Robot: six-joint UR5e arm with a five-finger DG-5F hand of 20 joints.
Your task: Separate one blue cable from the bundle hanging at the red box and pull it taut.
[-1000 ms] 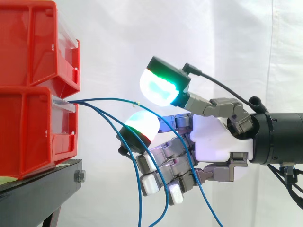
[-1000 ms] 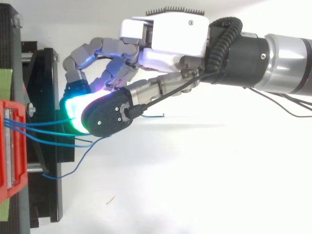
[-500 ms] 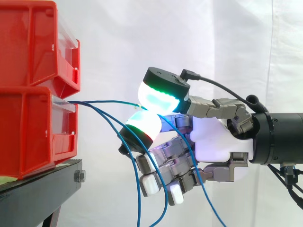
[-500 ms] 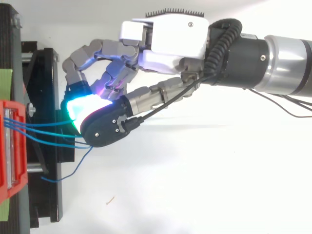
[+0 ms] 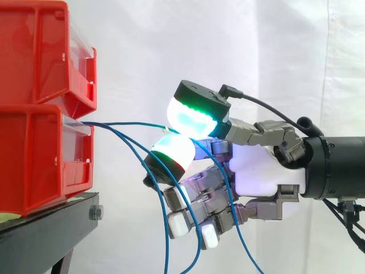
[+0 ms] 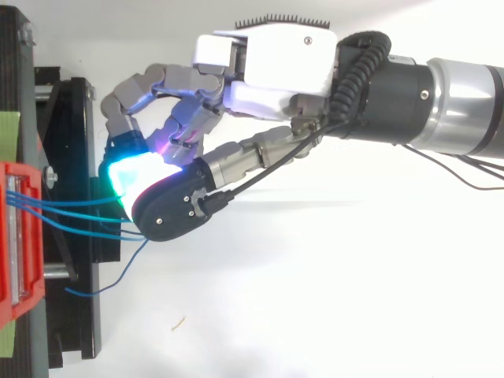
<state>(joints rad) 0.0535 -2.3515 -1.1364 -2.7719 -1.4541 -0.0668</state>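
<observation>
Side view: the hand (image 5: pixel 262 171) has two glowing pads (image 5: pixel 191 117) pinched together on the thin blue cable (image 5: pixel 125 122). It runs almost level leftward to the lower red plastic bin (image 5: pixel 40 154), while the other blue strands (image 5: pixel 166 228) sag below.

Top view: the same cable (image 6: pixel 71 202) lies left of the hand (image 6: pixel 268 55), so I'd guess the tightening pull goes right.

White curtain (image 5: pixel 171 45) behind, with a vertical fold near the right edge. Black stand (image 5: pixel 51 234) at lower left, with a hex bolt (image 5: pixel 96 213) on its front face just below the top edge. Green strip (image 5: pixel 8 216) on the stand top, at the left edge. Red upper bin (image 5: pixel 34 51) stacked at top left, with a clear label holder (image 5: pixel 84 52) on its front lip. Seen from above: white floor (image 6: pixel 315 299) with a small speck (image 6: pixel 179 322) on it, off the stand. Silver rod (image 6: pixel 55 272) across the stand.
</observation>
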